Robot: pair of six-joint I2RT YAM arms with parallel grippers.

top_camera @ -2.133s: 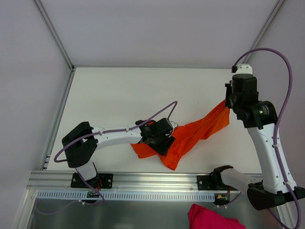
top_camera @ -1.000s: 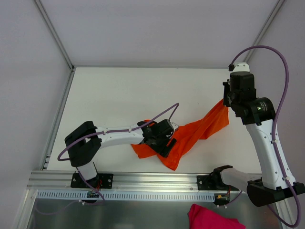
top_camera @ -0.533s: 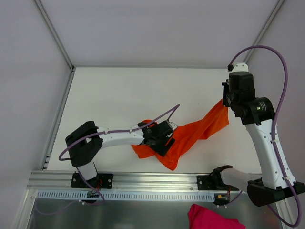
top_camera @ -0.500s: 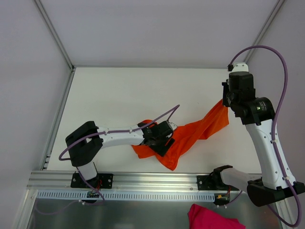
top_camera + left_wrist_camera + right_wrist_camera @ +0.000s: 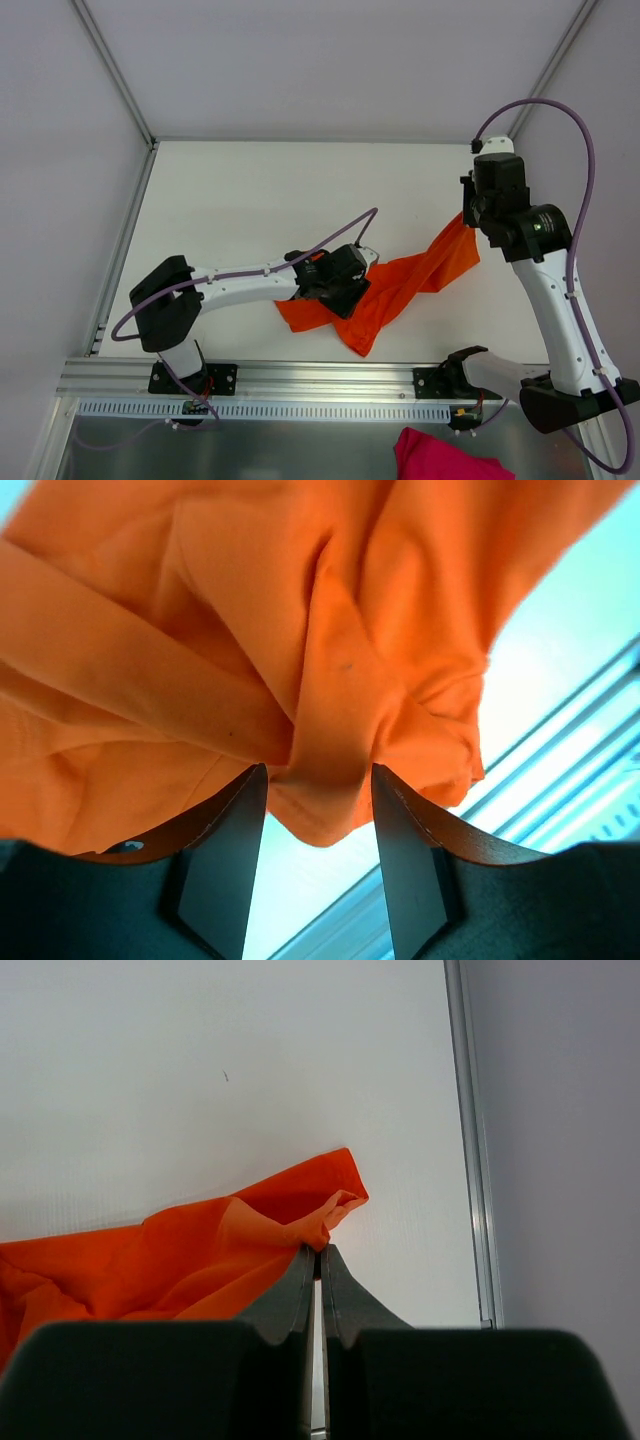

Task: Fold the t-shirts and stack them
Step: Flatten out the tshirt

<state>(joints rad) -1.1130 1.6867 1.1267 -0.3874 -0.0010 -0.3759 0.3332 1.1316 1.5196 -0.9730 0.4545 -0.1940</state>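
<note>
At the bottom edge of the top view, right of centre, a bunched pink cloth (image 5: 440,458) lay below the metal rail (image 5: 320,378) that carried the arm bases. Just above the rail, on the white table (image 5: 280,200), the orange t-shirt (image 5: 400,285) lay crumpled in the lower middle of the frame, its lowest point close to the table's near edge. The left gripper (image 5: 345,290) sat on the shirt's left half, with orange cloth showing on both sides of it. In the left wrist view, the t-shirt (image 5: 300,630) filled the upper frame. The left gripper (image 5: 318,772) had its two dark fingers (image 5: 225,860) apart around a hanging fold that touched both inner faces. Whether that fold was pinched or only lay between them could not be told. From there the shirt ran as a narrowing band up and to the right, ending at the right gripper (image 5: 468,215) in the right middle of the top view. In the right wrist view, the right gripper (image 5: 320,1252) had its fingers pressed together on a corner of the t-shirt (image 5: 200,1250). The corner's small tip poked out above the fingertips, and the rest of the cloth spread toward the lower left. Bare table (image 5: 250,1080) lay beyond it.
</note>
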